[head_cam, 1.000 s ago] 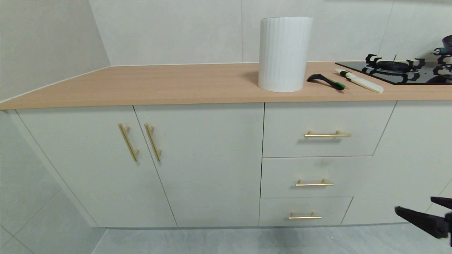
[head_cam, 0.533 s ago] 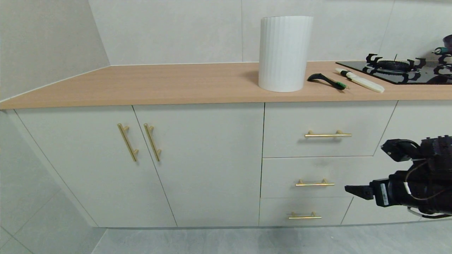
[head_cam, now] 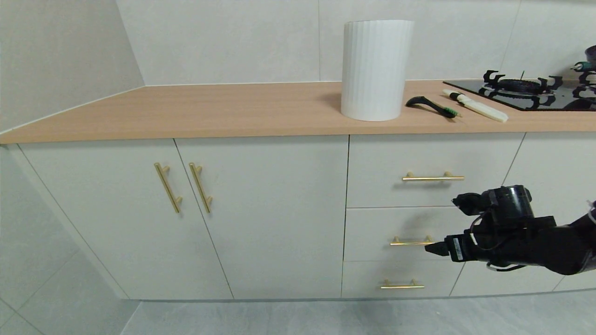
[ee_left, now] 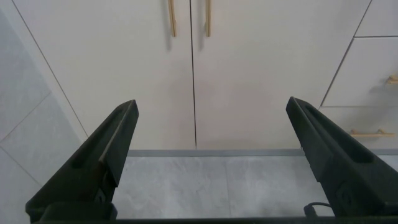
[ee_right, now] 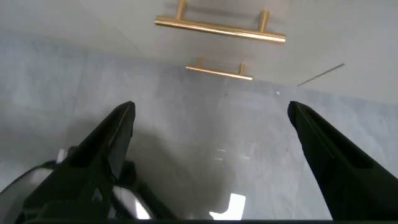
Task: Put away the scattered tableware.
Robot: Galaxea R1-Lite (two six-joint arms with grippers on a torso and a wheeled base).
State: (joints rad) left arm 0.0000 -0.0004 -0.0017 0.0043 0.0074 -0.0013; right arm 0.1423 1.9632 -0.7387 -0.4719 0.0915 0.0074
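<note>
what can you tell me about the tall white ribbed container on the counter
The tall white container is a plain cylinder with fine vertical ribs all round its wall. It looks matt, perhaps ceramic or plastic. It stands upright on the wooden countertop, fairly near the front edge, and its inside cannot be seen. Nothing touches it. A black-handled utensil lies apart from it, on its stove side.

Tabletop [head_cam: 209, 109] and cabinets [head_cam: 270, 209] are overlooked from the head; door handles [ee_left: 172, 15] are shared with the left wrist, drawer handles [ee_right: 217, 30] with the right.
</note>
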